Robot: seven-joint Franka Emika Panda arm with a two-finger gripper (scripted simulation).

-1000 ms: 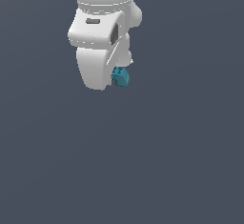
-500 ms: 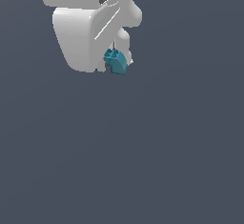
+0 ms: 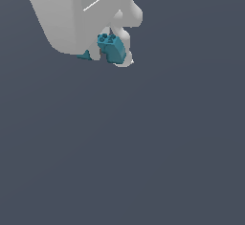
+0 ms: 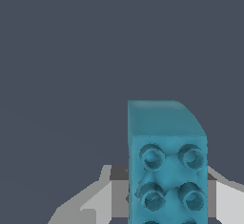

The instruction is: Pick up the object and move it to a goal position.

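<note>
One small teal, blocky plastic piece with round studs and a rounded edge (image 3: 111, 48) (image 4: 167, 163) sits pinched in the white robot hand (image 3: 115, 51), at the exterior view's upper left, above the plain grey bench (image 3: 143, 147).

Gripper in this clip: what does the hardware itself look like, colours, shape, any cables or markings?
The gripper is plain glossy white with a bulky, rounded housing and stubby white fingers. A thin straight seam line crosses the housing. The wrist view shows pale grey finger parts with darker grey inner faces. No cables, labels or logos are visible.
</note>
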